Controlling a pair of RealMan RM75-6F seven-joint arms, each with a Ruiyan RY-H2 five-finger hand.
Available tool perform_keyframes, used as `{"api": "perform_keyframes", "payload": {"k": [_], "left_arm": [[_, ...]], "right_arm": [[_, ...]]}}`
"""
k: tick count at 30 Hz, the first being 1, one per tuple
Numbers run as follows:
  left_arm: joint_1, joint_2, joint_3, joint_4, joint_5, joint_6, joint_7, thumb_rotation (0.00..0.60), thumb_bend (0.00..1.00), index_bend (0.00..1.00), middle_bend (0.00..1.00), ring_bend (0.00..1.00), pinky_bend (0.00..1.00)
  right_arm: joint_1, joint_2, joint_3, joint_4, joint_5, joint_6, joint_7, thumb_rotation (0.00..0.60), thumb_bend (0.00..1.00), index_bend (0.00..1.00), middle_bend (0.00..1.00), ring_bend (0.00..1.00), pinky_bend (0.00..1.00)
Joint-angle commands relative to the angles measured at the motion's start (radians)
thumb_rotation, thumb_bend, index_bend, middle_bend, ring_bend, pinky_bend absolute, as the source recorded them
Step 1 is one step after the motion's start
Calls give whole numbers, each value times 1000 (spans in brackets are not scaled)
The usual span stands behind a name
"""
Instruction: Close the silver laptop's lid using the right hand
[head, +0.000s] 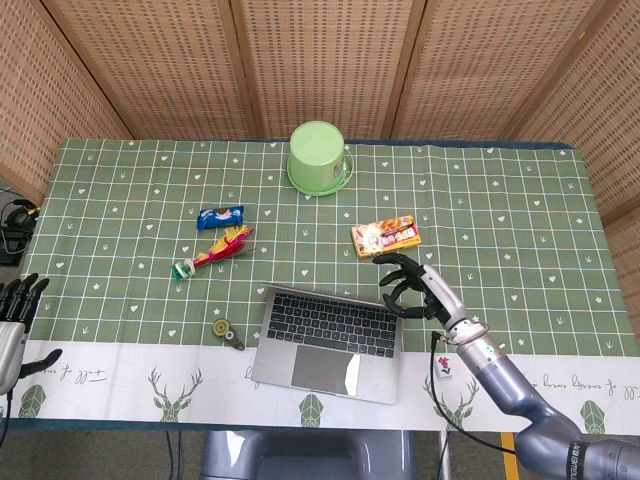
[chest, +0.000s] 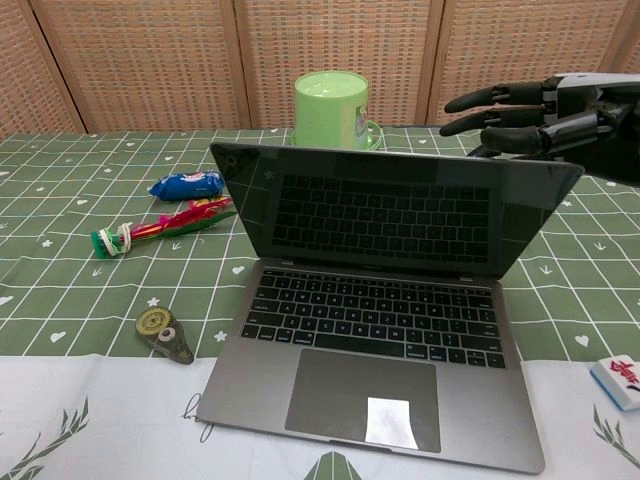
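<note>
Silver laptop sits near the desk's front edge, lid tilted partway forward. Right hand, fingers spread, is at the lid's far right corner, seemingly touching it.

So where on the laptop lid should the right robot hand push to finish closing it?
Press on the lid's top edge near its right corner, coming from behind and above. The lid already tilts forward over the keyboard, and the right robot hand hangs just behind that corner, so a downward push suits better than a grip.
</note>
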Motion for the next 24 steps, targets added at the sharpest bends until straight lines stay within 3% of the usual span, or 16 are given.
{"api": "perform_keyframes", "payload": {"k": [1, 24], "left_arm": [[0, 1, 0, -1, 1, 1, -1, 600, 47, 0, 0, 0, 0], [4, 1, 7, -9, 24, 17, 2, 600, 47, 0, 0, 0, 0]], "right_arm": [[11, 16, -7, -21, 16, -34, 6, 600, 610, 266, 291, 390, 530], [87, 91, -49, -76, 36, -288, 48, 600, 566, 289, 303, 406, 550]]}}
